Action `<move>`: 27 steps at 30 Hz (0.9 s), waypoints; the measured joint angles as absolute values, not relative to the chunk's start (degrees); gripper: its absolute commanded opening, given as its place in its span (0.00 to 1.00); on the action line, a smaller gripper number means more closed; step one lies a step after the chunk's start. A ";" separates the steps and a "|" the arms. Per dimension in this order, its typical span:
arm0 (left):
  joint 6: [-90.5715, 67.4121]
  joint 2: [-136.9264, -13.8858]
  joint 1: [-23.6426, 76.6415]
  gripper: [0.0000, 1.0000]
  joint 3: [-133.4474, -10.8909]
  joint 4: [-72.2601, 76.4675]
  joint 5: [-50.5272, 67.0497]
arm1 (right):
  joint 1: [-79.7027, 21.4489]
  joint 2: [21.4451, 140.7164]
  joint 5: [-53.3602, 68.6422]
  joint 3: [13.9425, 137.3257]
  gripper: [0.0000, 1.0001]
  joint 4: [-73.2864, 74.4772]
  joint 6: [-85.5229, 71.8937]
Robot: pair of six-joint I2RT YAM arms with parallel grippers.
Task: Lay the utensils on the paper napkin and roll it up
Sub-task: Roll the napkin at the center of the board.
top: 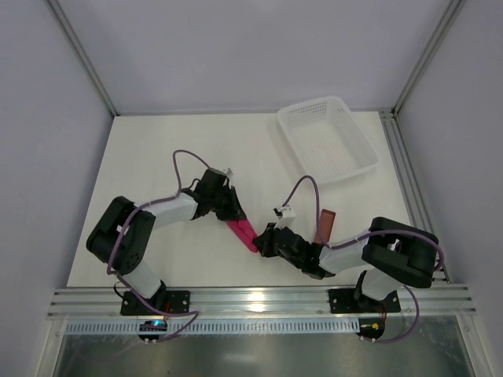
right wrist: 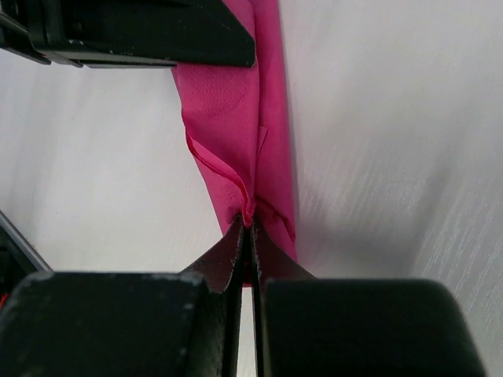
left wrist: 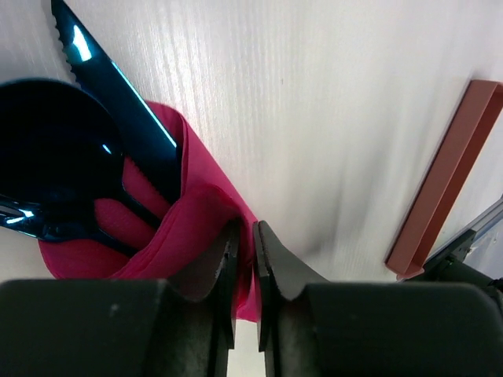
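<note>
The magenta paper napkin [top: 244,234] lies folded into a narrow roll between the two arms. In the left wrist view the paper napkin [left wrist: 196,220] wraps the blue utensils. A serrated knife [left wrist: 118,82] and a round spoon bowl [left wrist: 47,149] stick out of its open end. My left gripper [left wrist: 244,228] pinches the roll's side fold between nearly closed jaws. My right gripper [right wrist: 250,228] is shut on a crease at the other end of the napkin [right wrist: 228,110]. From above, the left gripper [top: 233,214] and right gripper [top: 266,239] sit at opposite ends of the roll.
A flat reddish-brown sleeve [top: 325,225] lies just right of the right gripper, also visible as the sleeve [left wrist: 448,173] in the left wrist view. A white mesh basket [top: 326,137] stands at the back right. The left arm's black body [right wrist: 141,31] fills the top left of the right wrist view.
</note>
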State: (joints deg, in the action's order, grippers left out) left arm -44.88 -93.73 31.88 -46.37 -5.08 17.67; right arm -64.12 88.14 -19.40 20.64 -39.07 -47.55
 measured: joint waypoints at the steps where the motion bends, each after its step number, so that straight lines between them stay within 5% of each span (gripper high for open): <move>1: -44.62 -93.76 31.83 0.19 -46.85 -5.19 17.45 | -64.12 88.14 -19.40 20.56 0.04 -39.20 -48.10; 7: -44.12 -93.62 31.75 0.33 -49.52 -6.04 16.10 | -64.14 88.09 -19.92 19.77 0.04 -39.90 -51.00; 15: -42.76 -88.51 31.46 0.37 -50.02 -11.81 9.98 | -64.18 87.96 -21.50 18.48 0.04 -40.84 -55.16; 20: -43.05 -81.91 31.35 0.33 -48.42 -12.21 7.92 | -64.25 87.92 -22.15 17.45 0.04 -42.06 -57.21; 27: -46.11 -80.07 31.94 0.11 -41.06 -8.40 10.07 | -64.27 87.22 -22.74 16.75 0.04 -42.09 -58.30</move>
State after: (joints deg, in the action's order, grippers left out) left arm -46.11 -80.07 31.94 -41.06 -8.40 10.07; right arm -64.27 87.22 -22.74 16.75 -42.09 -58.30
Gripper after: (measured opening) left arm 0.155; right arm 0.040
